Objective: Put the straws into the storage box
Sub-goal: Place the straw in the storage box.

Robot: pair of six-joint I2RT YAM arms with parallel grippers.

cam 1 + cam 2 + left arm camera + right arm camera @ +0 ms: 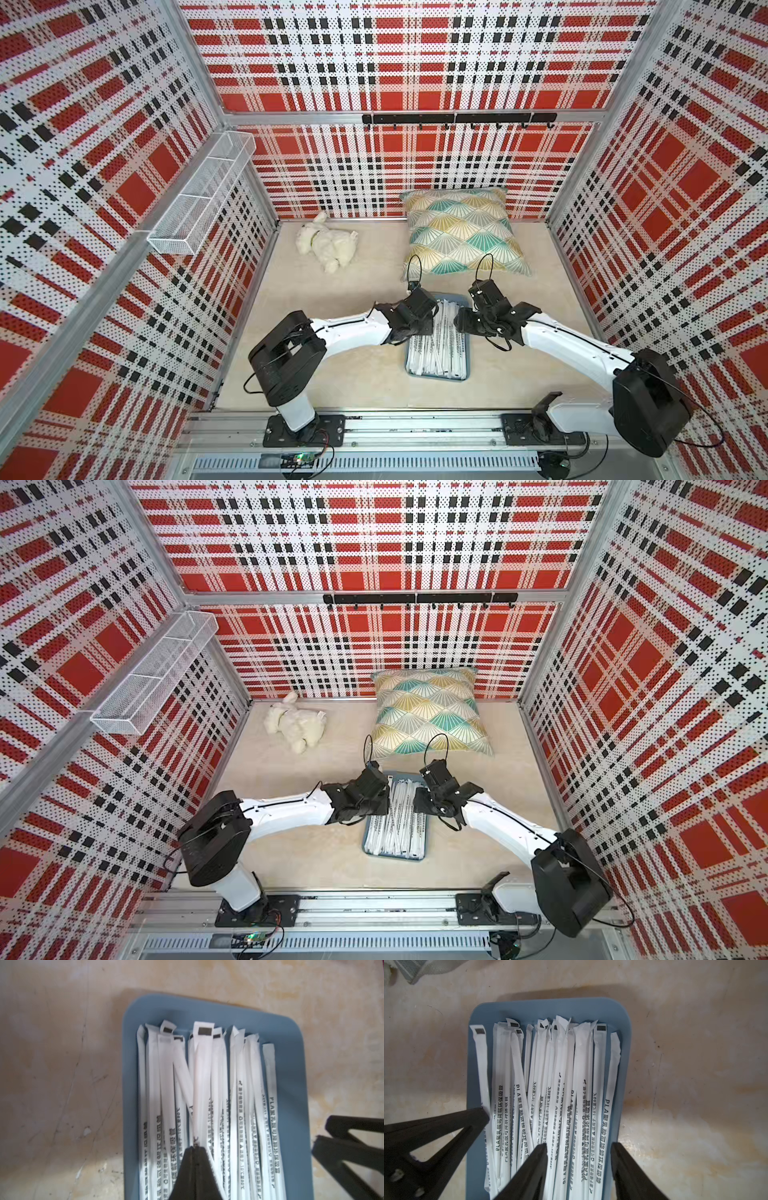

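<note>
Top views overhead, near-identical; wrist views close, both facing storage box (291, 1084).

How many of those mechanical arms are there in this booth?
2. The left arm reaches over the blue tray from the table's left side, the right arm from its right side. Both end above the straws. None seems hidden.

One storage box (550, 1009), one pillow (461, 232), at least a dozen straws (564, 1084).

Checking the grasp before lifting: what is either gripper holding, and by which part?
The left gripper looks shut on one straw, pinched around mid-length; the right gripper is open, holding nothing.
</note>
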